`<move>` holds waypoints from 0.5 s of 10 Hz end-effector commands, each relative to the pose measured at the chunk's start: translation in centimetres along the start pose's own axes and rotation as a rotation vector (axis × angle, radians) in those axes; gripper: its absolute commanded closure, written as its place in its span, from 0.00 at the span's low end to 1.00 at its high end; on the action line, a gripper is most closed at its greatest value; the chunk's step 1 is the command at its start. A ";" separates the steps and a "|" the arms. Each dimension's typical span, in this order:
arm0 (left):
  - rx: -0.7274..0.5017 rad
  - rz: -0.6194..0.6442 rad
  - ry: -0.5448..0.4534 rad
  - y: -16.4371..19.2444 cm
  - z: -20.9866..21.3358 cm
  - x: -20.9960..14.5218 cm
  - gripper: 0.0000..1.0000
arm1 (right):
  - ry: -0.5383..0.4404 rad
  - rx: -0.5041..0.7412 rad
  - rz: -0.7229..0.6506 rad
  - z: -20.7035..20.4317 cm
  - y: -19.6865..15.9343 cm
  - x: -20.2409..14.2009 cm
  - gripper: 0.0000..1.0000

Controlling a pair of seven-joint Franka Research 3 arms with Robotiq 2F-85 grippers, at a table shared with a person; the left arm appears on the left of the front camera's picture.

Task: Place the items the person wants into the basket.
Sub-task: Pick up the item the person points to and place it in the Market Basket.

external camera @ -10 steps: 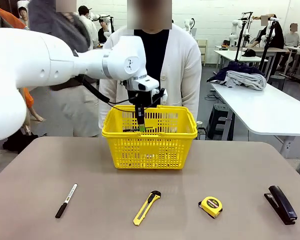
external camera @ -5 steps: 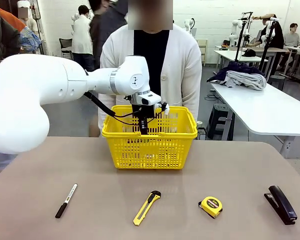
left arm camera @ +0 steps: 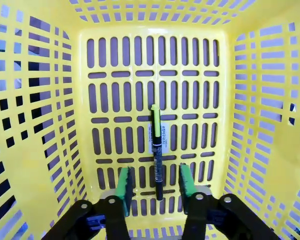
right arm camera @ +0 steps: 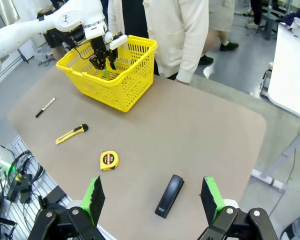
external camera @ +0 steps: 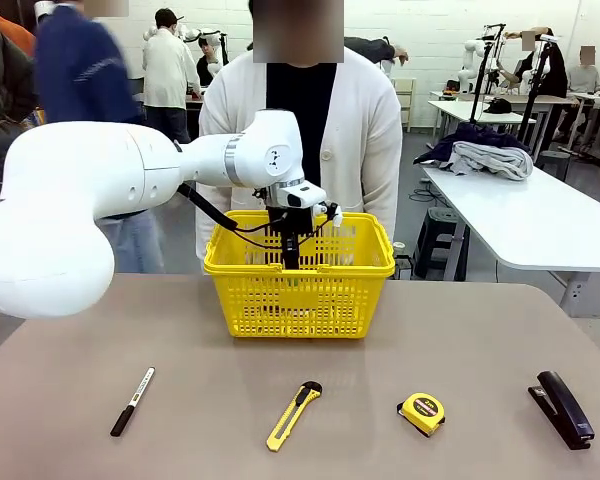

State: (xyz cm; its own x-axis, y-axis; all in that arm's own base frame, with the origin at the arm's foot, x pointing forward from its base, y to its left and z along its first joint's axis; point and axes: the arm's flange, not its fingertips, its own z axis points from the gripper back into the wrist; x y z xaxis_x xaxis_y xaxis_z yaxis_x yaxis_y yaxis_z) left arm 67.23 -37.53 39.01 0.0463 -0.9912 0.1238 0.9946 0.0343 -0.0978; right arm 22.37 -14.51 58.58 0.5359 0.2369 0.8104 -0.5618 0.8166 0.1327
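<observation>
Left tool (left arm camera: pixel 154 176) stood spread inside the yellow slotted plastic basket (external camera: pixel 300 305), over a slim black pen (left arm camera: pixel 157 155) on its floor. Right tool (right arm camera: pixel 153 195) was spread too. A long yellow utility knife (external camera: pixel 293 415) lay on the bench near the basket.

The left arm (external camera: pixel 130 180) is smooth white, with a black cable (external camera: pixel 205 212) at its wrist. The left pincer (left arm camera: pixel 153 180) and right pincer (right arm camera: pixel 152 190) are black with green pads, seemingly screwed together.

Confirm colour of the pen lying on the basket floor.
Black pen with a yellow-green end and a white label; clearest in the left wrist view.
</observation>
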 end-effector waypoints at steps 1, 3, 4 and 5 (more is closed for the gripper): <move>-0.013 -0.017 0.008 1.7 0.8 1.2 0.07 | -0.006 0.004 0.000 -0.1 0.0 0.1 0.00; -0.016 -0.012 0.010 1.5 0.7 1.2 0.00 | -0.006 0.004 0.000 -0.1 0.0 0.1 0.00; -0.017 -0.011 0.011 1.3 0.8 1.2 0.00 | -0.006 0.004 0.000 -0.1 0.0 0.1 0.00; -0.015 -0.008 0.014 1.1 0.8 1.1 0.00 | -0.006 0.004 0.000 -0.1 0.0 0.1 0.00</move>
State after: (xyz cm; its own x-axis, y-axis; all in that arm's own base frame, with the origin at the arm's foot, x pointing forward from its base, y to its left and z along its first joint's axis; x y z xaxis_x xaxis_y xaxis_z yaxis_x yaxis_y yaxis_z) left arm 67.17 -37.65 39.08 0.0439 -0.9919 0.1194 0.9937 0.0311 -0.1073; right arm 22.37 -14.51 58.58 0.5359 0.2369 0.8104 -0.5618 0.8166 0.1327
